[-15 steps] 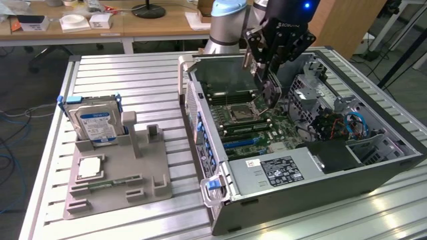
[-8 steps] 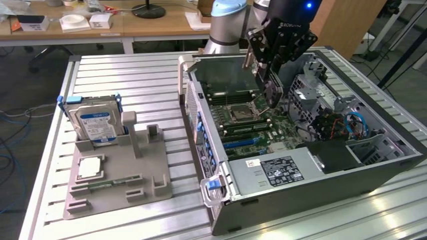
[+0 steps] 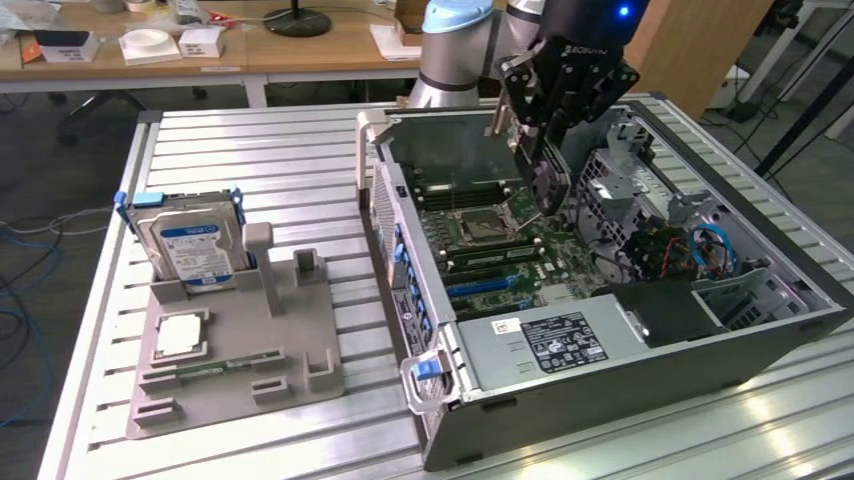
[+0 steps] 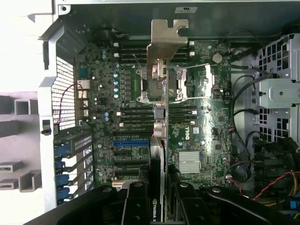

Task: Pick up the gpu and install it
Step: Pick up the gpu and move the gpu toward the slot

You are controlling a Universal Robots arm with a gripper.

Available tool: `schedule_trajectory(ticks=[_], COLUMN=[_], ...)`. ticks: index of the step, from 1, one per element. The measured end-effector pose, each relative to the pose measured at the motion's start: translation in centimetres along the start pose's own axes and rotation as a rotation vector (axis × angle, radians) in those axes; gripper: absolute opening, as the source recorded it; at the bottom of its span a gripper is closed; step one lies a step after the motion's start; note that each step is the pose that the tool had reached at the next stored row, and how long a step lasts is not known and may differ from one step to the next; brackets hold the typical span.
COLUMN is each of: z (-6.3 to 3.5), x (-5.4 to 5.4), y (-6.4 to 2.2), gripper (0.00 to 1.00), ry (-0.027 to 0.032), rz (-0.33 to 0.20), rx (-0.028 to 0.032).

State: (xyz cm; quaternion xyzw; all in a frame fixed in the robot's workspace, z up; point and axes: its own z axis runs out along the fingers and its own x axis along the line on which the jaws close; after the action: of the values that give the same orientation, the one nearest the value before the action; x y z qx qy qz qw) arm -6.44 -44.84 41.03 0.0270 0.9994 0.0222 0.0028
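My gripper (image 3: 541,110) hangs over the open computer case (image 3: 400,215), shut on the gpu (image 3: 549,188). The card is a thin dark slab held on edge, pointing down toward the motherboard (image 3: 497,240) without touching it. In the wrist view the gpu (image 4: 162,136) runs edge-on away from my gripper (image 4: 160,199), with its silver end bracket (image 4: 167,37) at the far end. It sits above the CPU socket (image 4: 187,84), and the blue expansion slots (image 4: 131,140) lie off to one side of it.
On the exterior view's left a grey holder (image 3: 227,345) carries an upright silver hard drive (image 3: 194,245), a CPU chip (image 3: 180,335) and a slim memory stick (image 3: 214,368). Inside the case are the power supply (image 3: 561,340) and loose cables (image 3: 707,250). Desks stand behind.
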Motion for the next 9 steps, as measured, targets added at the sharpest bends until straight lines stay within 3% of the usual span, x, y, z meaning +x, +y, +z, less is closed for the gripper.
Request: schedule_trajectory(ticks=[9], z=[0.02], x=[-2.1], y=[0.12], gripper=[0.26], ry=[0.0003], rz=[-0.007], rx=[-0.0002])
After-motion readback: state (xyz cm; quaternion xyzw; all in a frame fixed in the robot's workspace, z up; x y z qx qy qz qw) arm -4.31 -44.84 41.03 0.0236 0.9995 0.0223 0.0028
